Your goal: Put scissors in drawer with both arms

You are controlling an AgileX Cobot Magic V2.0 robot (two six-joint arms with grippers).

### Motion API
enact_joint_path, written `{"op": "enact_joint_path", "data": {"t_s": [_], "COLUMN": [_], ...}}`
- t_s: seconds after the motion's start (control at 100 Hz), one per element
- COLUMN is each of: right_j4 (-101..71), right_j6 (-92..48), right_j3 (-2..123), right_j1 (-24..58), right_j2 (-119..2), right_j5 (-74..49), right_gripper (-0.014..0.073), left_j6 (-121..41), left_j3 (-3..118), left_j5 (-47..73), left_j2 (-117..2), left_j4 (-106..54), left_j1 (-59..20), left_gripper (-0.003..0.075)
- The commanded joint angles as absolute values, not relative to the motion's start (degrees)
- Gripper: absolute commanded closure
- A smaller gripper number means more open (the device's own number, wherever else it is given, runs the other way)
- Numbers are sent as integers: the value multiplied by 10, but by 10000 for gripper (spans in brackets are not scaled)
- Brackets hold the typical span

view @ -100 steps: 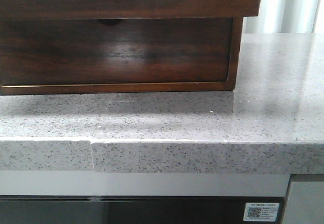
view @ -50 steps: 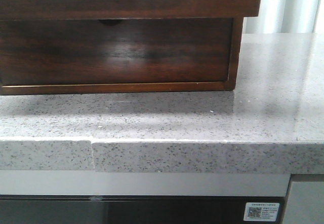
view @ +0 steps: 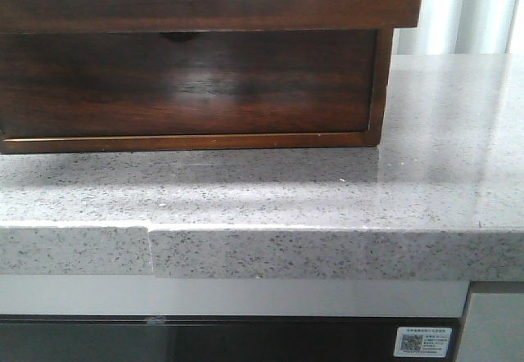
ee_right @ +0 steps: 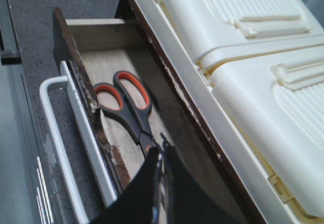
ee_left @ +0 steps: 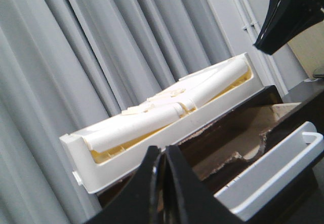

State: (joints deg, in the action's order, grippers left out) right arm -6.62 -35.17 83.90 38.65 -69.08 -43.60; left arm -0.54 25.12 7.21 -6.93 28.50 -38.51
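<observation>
The scissors (ee_right: 126,107), grey handles with orange-lined loops, are inside the open drawer (ee_right: 86,36), handles over its pale wooden floor. My right gripper (ee_right: 162,150) is shut and empty above the drawer; the scissors are released, but I cannot tell whether the handles rest on the floor. My left gripper (ee_left: 162,155) is shut and empty, held up beside the chest, apart from the drawer's white handle (ee_left: 283,158). The right gripper's dark fingers (ee_left: 283,16) show in the left wrist view. In the front view the pulled-out drawer (view: 205,2) overhangs the chest; neither gripper shows there.
A cream plastic box (ee_right: 243,57) lies on top of the chest, right beside the drawer opening; it also shows in the left wrist view (ee_left: 167,117). The lower drawer (view: 188,83) with its notch is closed. The chest stands on a speckled grey counter (view: 327,190). Grey curtains hang behind.
</observation>
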Motion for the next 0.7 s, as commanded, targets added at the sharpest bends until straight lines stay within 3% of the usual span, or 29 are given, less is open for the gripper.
{"op": "enact_joint_path", "data": {"t_s": [0.0, 0.31, 0.69], "right_j4": [-81, -118, -122], "right_j6": [-350, -350, -350], "right_j3": [798, 473, 238], "right_j1": [386, 386, 386], "right_j2": [-624, -380, -85], "right_j5": [-343, -119, -191], "right_gripper": [651, 651, 651], "left_j6": [0, 0, 0], "left_j3": [243, 161, 112], "left_j5": [38, 5, 13], "left_j2": [-60, -26, -26], "left_j4": [239, 146, 109], "left_j1": [-390, -390, -390], "left_gripper": [739, 739, 739]}}
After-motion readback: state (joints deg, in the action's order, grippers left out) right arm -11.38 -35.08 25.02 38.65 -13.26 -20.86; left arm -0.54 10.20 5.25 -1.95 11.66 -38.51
